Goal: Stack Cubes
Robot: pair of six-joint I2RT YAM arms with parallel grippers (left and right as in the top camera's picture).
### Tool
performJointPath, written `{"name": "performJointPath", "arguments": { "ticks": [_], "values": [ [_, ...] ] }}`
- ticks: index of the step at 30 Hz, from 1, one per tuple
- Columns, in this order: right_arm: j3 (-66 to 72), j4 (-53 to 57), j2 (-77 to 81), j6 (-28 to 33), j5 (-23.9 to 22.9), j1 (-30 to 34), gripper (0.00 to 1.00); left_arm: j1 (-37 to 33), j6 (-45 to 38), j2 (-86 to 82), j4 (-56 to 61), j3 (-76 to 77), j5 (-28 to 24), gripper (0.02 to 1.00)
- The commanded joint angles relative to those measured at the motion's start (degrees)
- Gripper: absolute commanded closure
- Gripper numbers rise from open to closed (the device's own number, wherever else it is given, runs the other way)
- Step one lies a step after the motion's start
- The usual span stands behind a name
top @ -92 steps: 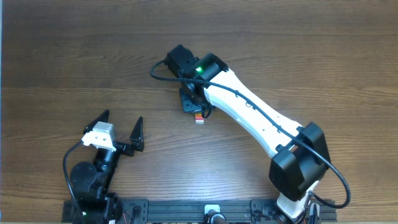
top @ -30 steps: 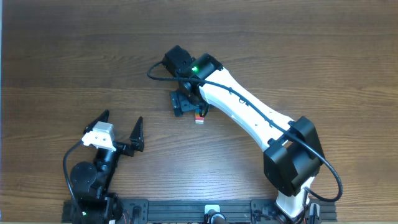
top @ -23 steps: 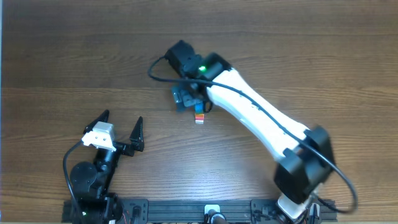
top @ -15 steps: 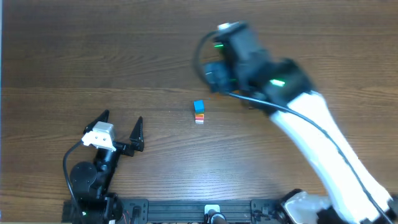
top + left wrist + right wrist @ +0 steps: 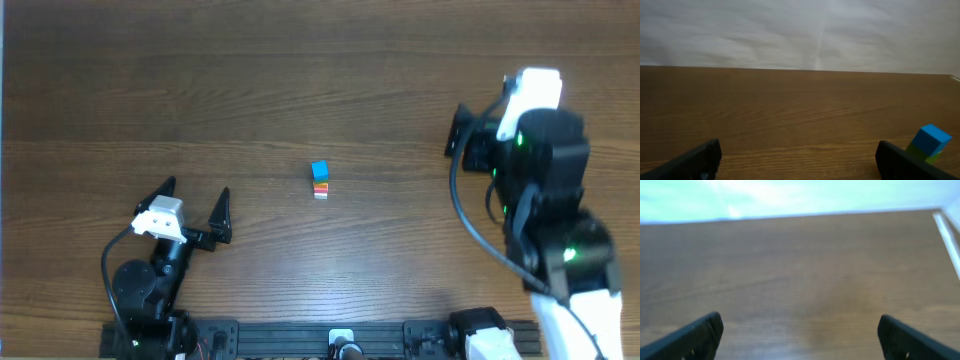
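Dark brown wood grain runs the whole width of the worktop [image 5: 150, 80]. At the centre of the top view you have the small stack of cubes [image 5: 320, 183] standing upright and alone, with nothing touching it. The blue cube [image 5: 319, 170] is on top; from above the layers below it read orange-red and then white, while the left wrist view shows a green layer right under the blue at the lower right of the frame.

Your black two-finger left pincer [image 5: 196, 190] sits at the lower left of the top view, well above the wood, its fingers spread wide and holding nothing. It is well apart from the stack.

Your right pincer [image 5: 800, 322] is at the upper right of the top view, also well apart from the stack. Its wrist view shows both fingers spread wide with bare wood between them. A pale wall [image 5: 800, 30] rises behind the far edge.
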State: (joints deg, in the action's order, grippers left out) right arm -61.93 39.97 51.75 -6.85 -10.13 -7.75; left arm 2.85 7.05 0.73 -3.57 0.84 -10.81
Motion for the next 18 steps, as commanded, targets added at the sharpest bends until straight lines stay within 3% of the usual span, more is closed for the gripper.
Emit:
{"name": "performJointPath", "arguments": {
  "ticks": [1,5,9,14,18],
  "values": [
    [15.3,-9.5,-8.0,0.5,4.7,1.3,0.009,-0.3,-1.0,-0.5,0.3,-0.5,-0.7,0.018],
    [29.0,-23.4,-13.4,0.5,3.6,1.3,0.007,-0.3,-1.0,-0.5,0.3,-0.5,-0.7,0.018],
    [39.7,-37.0,-17.2,0.5,-1.2,1.3,0.007,-0.3,-1.0,-0.5,0.3,-0.5,-0.7,0.018],
    [46.7,-42.7,-24.0,0.5,-0.7,1.3,0.009,-0.3,-1.0,-0.5,0.3,-0.5,-0.7,0.018],
    [50.7,-47.0,-30.9,4.0,-0.6,1.6,0.007,-0.3,-1.0,-0.5,0.3,-0.5,-0.7,0.018]
  ]
}}
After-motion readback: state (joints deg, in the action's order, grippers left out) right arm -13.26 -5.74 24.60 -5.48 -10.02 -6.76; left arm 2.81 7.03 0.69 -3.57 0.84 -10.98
